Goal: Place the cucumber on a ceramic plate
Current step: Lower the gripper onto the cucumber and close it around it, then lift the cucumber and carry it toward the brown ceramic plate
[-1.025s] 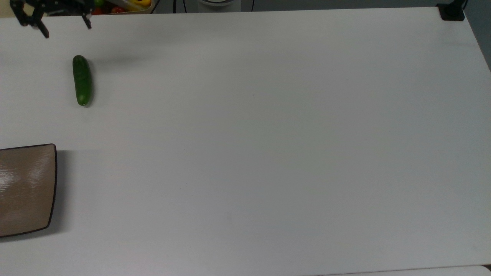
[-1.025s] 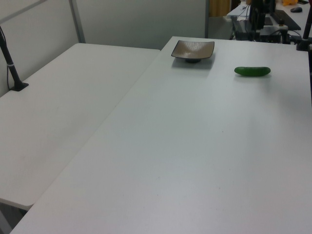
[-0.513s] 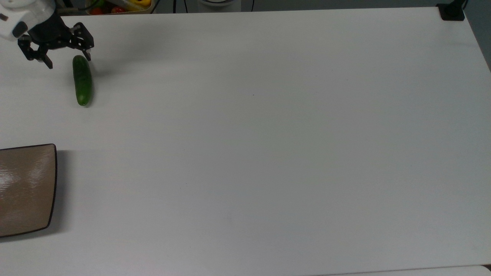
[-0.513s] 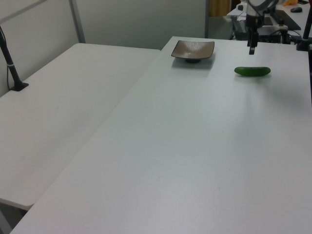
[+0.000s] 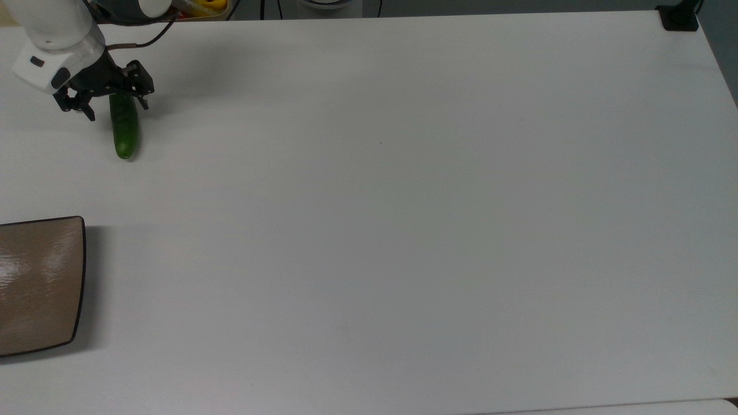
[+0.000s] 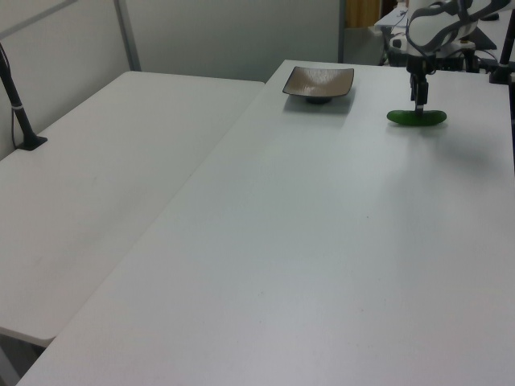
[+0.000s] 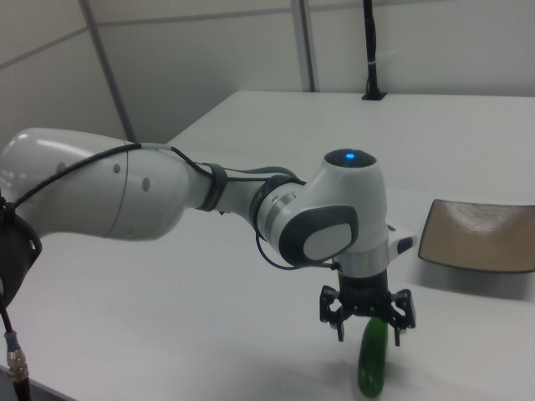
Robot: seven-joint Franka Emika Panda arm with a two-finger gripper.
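The gripper [image 5: 115, 109] hangs low over the far end of the cucumber [image 5: 125, 131], its 2 fingers spread wide, one on each side of the green body. In the right view the fingertips [image 7: 340, 329] straddle the cucumber's [image 7: 373, 361] upper end without visibly pressing it; whether they touch the skin is hard to say. The cucumber lies flat on the white table [image 5: 403, 202], near the top view's left edge. The ceramic plate [image 5: 37, 285] sits bare, well apart from it, lower along the top view's left edge. In the left view the gripper [image 6: 419, 103] stands upright directly above the cucumber [image 6: 416, 117], with the plate [image 6: 318, 81] to the left view's left.
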